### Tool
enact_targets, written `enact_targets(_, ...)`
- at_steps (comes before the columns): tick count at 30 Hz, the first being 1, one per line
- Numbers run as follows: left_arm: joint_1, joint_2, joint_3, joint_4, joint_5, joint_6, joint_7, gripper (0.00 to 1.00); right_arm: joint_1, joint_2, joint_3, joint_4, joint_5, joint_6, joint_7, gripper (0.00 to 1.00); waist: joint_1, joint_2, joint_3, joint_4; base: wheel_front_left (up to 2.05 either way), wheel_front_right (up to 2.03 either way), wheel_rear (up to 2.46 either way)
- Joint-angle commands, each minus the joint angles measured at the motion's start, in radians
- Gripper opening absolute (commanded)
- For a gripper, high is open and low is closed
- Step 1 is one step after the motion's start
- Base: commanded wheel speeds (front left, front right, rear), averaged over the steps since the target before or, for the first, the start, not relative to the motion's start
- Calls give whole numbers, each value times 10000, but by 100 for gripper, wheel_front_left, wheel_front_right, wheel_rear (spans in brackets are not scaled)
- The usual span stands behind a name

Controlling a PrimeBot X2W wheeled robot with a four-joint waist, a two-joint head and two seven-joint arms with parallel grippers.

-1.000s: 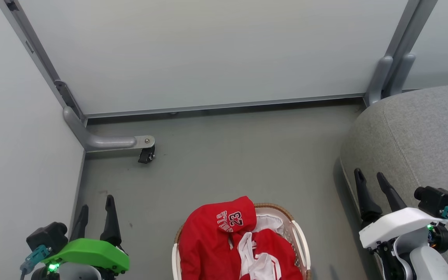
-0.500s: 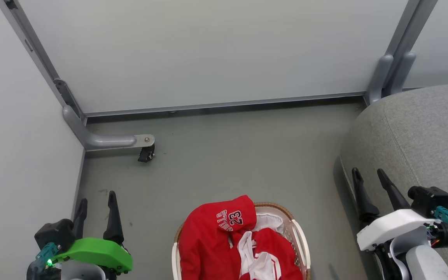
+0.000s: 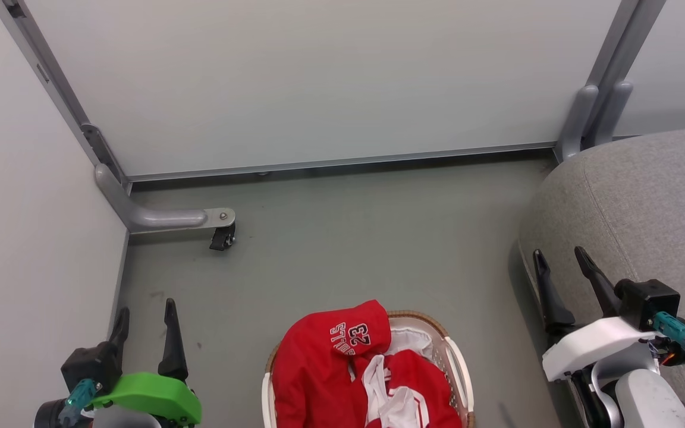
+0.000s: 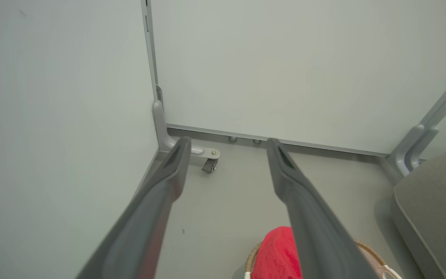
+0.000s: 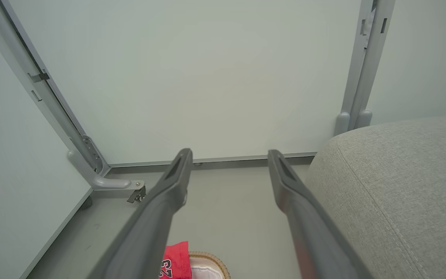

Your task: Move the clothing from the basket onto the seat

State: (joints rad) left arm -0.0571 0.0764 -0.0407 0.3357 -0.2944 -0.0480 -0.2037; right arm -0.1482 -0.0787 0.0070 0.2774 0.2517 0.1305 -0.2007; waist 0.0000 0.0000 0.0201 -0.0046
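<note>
Red clothing with white "23" lettering is heaped in the basket at the bottom centre of the head view, spilling over its far rim. The grey seat rises at the right. My left gripper hangs open at the lower left, well left of the basket and empty. My right gripper stands open at the lower right, in front of the seat's edge, holding nothing. The left wrist view catches the clothing and basket rim below its fingers; the right wrist view shows the clothing, the basket and the seat.
White partition panels close off the back and left. A grey metal foot with a black caster juts onto the grey floor at the left. Two grey posts stand at the back right corner beside the seat.
Both grippers stay open and empty. The left one has sunk a little lower in the view; the right one has shifted slightly up and left. The head view has hardly moved.
</note>
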Motion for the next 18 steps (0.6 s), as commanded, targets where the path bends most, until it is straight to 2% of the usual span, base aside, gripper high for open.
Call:
enact_targets(1,53,-4,56,-25,247,-41,-78,100,39,-33,-18,-50,-257,3,-109,100,0,0,-3,-2,0,0,0)
enact_targets(18,744,-218,401,-198,1527,-93,-406,100,543,100,162,41,-1529,3,-438,100,0,0,-93,-94,0,0,0)
